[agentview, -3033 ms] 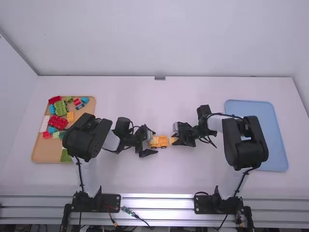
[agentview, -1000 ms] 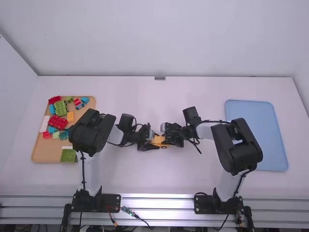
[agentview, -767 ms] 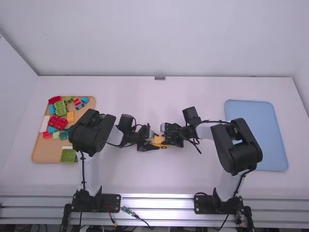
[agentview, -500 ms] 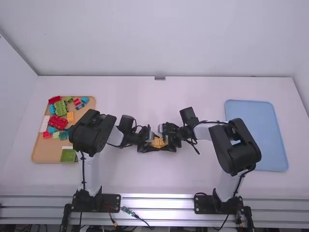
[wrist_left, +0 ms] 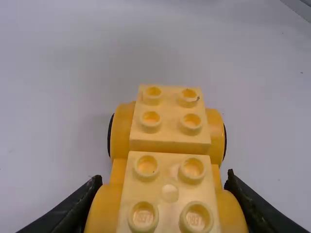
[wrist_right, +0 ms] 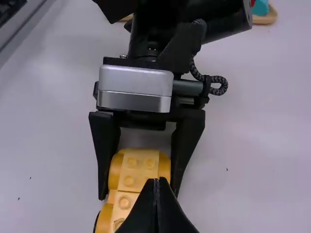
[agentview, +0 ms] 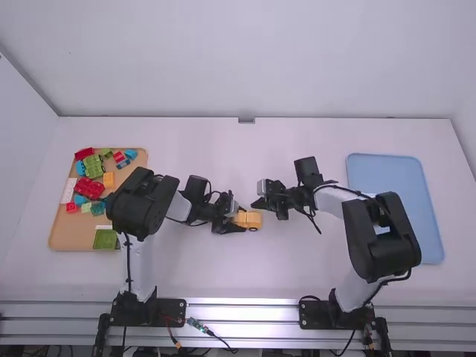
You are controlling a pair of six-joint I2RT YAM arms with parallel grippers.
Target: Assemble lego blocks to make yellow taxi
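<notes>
While left fingers [wrist_left: 73, 209] clamp yellow car [wrist_left: 169, 138], right fingers [wrist_right: 169, 208] together: likely light, stiff, slippery plastic; best gripped across its width.

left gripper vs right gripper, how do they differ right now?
Left gripper is shut on the yellow car; right gripper is shut on nothing.
Left gripper's fingers are held apart, one on each side of the car; right gripper's fingertips meet.
Shared: both black, two-fingered, near the middle of the table.
</notes>
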